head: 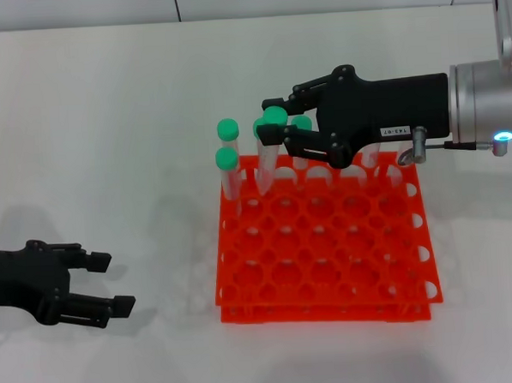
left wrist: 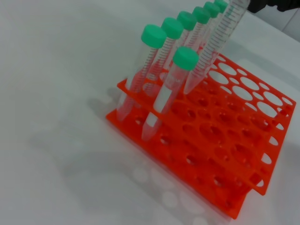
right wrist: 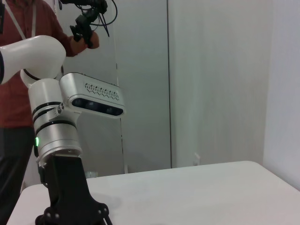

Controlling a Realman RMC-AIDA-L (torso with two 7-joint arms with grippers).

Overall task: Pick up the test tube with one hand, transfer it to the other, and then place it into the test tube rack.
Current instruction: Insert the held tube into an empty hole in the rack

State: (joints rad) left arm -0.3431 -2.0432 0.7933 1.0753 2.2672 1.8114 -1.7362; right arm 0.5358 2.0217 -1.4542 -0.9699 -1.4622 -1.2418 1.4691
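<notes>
The right gripper [head: 281,136] was clamped just under the cap of the tube [head: 269,152], over the rack's [head: 327,239] back row; looked light, slick, stiff plastic, left gripper [head: 106,283] apart.

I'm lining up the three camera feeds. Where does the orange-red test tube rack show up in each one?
Head view: the test tube rack lies centre-right, tubes along its far edge, the right tool above that edge.
Left wrist view: the rack fills the middle and right, seen from one corner.
Right wrist view: not in it; the left arm and the white table show.
Shared landmark: the green-capped tubes in both rack views.
</notes>
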